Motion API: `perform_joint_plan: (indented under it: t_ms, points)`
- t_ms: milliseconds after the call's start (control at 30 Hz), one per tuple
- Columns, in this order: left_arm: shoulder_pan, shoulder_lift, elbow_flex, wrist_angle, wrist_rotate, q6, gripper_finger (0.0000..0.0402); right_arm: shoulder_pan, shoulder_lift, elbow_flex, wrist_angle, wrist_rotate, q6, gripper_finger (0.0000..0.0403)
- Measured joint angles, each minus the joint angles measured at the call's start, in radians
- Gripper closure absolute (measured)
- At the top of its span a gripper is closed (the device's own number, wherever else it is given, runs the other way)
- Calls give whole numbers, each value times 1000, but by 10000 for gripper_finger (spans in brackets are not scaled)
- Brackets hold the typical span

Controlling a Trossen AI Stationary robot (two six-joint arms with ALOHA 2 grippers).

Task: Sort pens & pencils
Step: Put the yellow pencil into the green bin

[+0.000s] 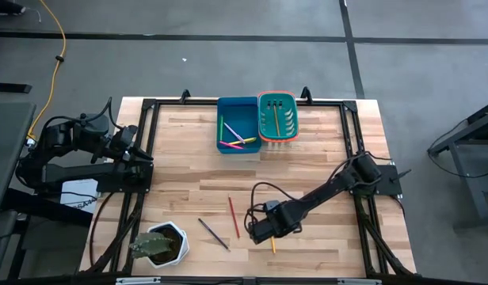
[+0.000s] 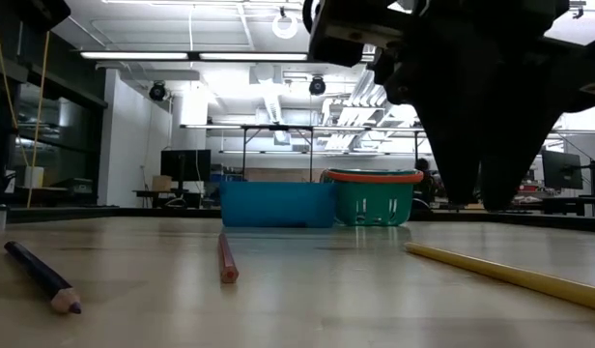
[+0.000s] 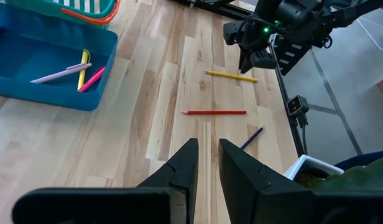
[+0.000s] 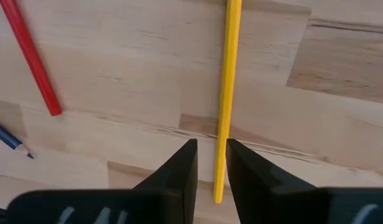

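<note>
Three pencils lie flat on the wooden table: a yellow one (image 1: 273, 245), a red one (image 1: 234, 217) and a dark purple one (image 1: 213, 233). My right gripper (image 4: 211, 162) points down over the yellow pencil (image 4: 229, 74) near one end. It is narrowly open, one finger on each side of the pencil. In the low view its fingertips hang just above the table and the pencil (image 2: 510, 275). My left gripper (image 3: 208, 162) waits at the table's left edge, raised, narrowly open and holding nothing.
A blue bin (image 1: 238, 104) with pink, yellow and lilac pens stands at the far edge. Beside it is a green basket (image 1: 277, 98) with an orange rim, holding a yellow pencil. A white pot with a plant (image 1: 161, 244) sits at the near left corner.
</note>
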Motion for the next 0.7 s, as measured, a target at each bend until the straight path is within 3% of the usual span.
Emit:
perform_joint_plan:
  t_ms: [700]
  points:
    - [0, 0, 0, 0, 2, 1, 350, 11, 26, -1, 7, -6, 4, 329]
